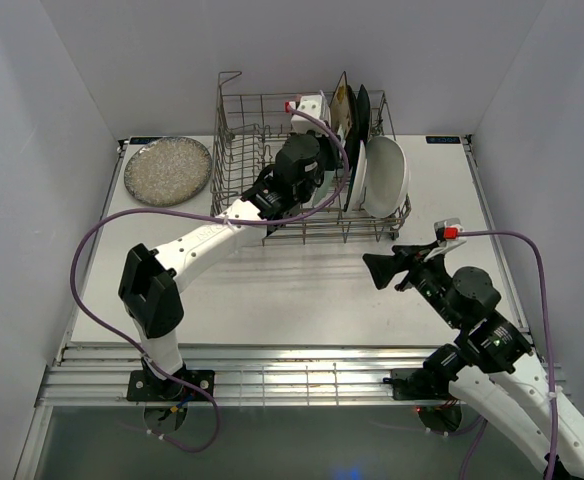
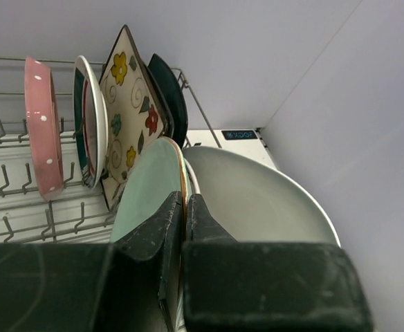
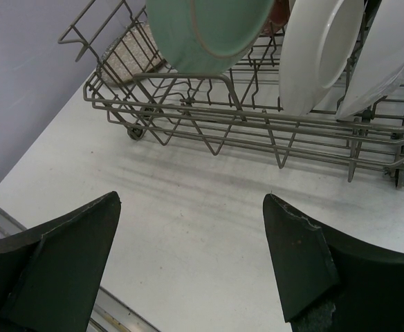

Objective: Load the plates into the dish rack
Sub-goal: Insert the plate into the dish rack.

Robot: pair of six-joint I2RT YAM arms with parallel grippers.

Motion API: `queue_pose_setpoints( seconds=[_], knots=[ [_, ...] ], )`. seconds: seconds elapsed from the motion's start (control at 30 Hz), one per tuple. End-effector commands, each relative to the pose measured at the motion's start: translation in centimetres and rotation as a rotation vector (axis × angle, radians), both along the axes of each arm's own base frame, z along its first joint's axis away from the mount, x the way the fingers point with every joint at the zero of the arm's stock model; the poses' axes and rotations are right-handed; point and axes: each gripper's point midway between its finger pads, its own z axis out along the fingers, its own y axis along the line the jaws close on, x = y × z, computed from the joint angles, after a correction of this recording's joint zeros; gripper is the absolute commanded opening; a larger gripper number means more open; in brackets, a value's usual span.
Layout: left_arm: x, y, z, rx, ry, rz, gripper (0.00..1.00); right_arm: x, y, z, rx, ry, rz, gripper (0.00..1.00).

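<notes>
Left gripper (image 2: 185, 202): nearly closed, pinching the pale green plate (image 2: 147, 190) by its rim, inside the dish rack (image 3: 188, 111).
Right gripper (image 3: 191, 200): spread wide, empty, over the tabletop's right side.
Outside the rack: speckled plate (image 1: 168, 170), far-left corner.
Handling: stiff, slick, breakable ceramic, so you should grip the rim.

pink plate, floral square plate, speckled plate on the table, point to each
pink plate (image 2: 41, 124), left wrist view, dotted rim
cream floral square plate (image 2: 129, 104), left wrist view, patterned face
speckled plate (image 1: 168, 170), top external view, centre
</notes>
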Motion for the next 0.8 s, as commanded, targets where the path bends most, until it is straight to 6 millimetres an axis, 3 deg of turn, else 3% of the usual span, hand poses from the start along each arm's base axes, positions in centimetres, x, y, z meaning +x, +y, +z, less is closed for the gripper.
queue_pose_setpoints(
  seconds=[0.0,0.37,0.6,0.77],
  knots=[
    [-2.0,1.9,9.9,-0.238,-0.18,-0.003,0.0,-0.2,-0.3,0.4,0.019,-0.015,-0.009,0.89],
    [-1.6,0.8,9.3,-0.329,-0.167,-0.007,0.0,-0.9,-1.0,0.2,0.033,-0.026,-0.019,0.89],
    [-1.3,-0.9,6.9,-0.351,-0.136,-0.025,0.0,-1.1,-1.2,-0.2,0.038,-0.029,-0.02,0.91],
    [-0.7,-1.7,6.5,-0.368,-0.13,-0.025,0.0,-1.1,-1.3,-0.3,0.036,-0.028,-0.023,0.91]
  ],
)
